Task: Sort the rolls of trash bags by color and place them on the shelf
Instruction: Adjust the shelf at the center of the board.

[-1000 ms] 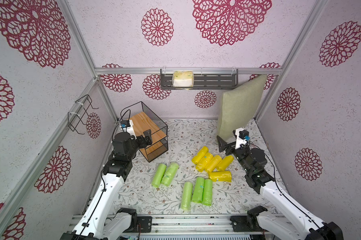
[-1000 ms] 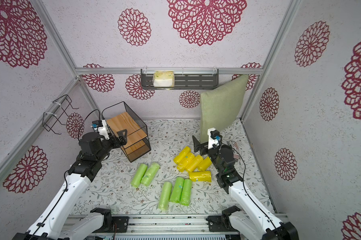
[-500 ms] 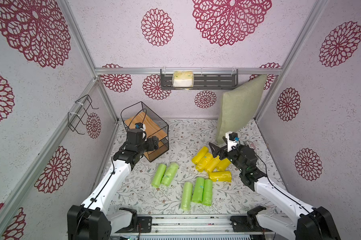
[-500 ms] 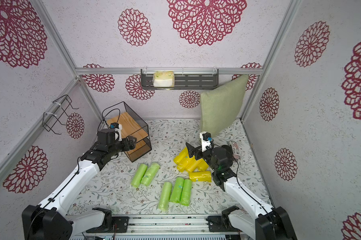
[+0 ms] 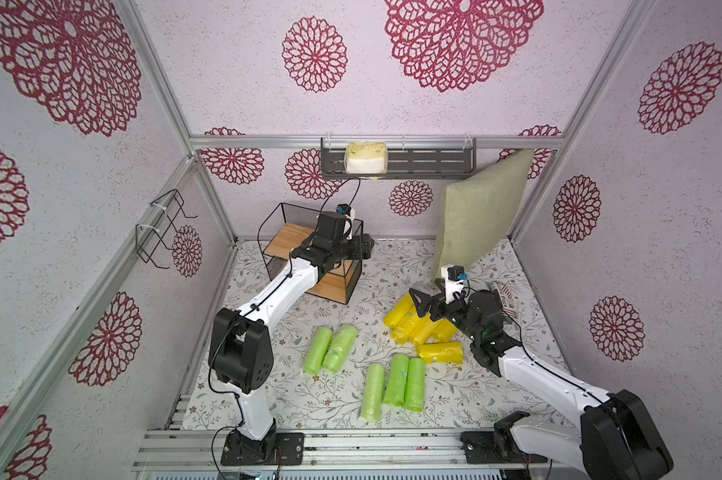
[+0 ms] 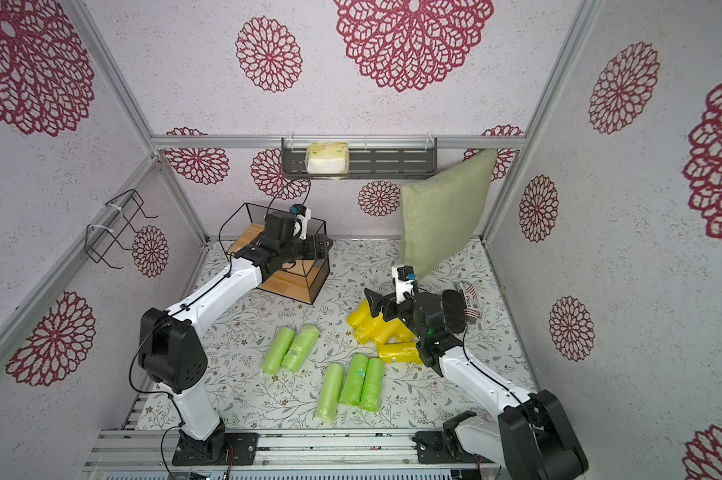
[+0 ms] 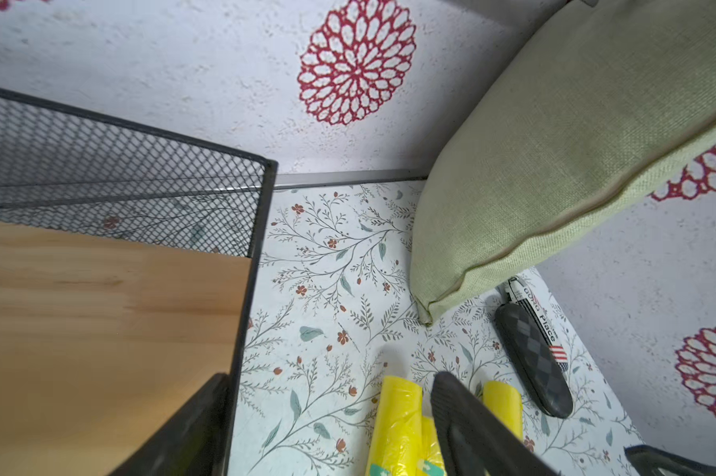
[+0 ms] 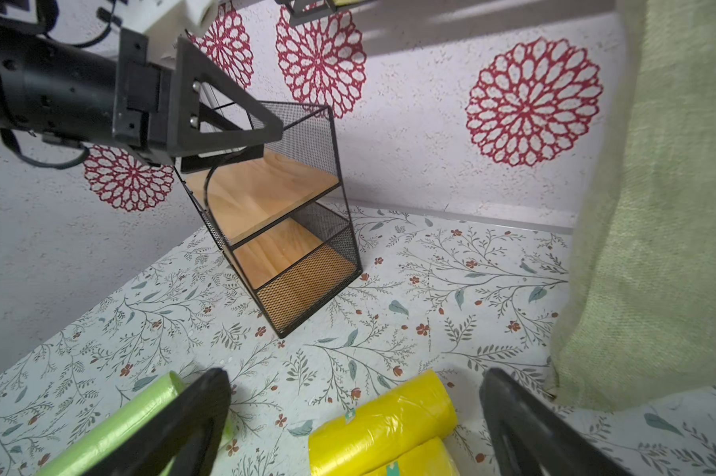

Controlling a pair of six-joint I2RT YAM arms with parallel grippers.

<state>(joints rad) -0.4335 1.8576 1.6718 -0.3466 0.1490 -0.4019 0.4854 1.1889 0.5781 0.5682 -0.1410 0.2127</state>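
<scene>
five bright yellow soft plastic rolls of trash bags (image 5: 417, 330) huddle on the floral-patterned table (image 5: 330, 409), near the sage-green fabric cushion (image 5: 480, 216) that leans in the far corner. four lie side by side and the fifth lies crosswise at their near end. five lime-green rolls (image 5: 396, 380) of the same kind lie on the table nearer the front, a pair side by side and, apart from it, a trio side by side. the small two-tier shelf (image 5: 283, 244) of black wire mesh and light wooden boards stands at the back, apart from every roll.

our left fingers (image 7: 463, 416) hang above the shelf's top rim at the corner facing the cushion. they stand parted and grasp nothing. one overlaps the shelf's edge in the left wrist view, and we cannot tell whether it touches. our right fingers (image 8: 517, 428) hover high over the far end of the yellow cluster, spread wide and released, with a yellow roll showing below the gap, ungripped.
</scene>
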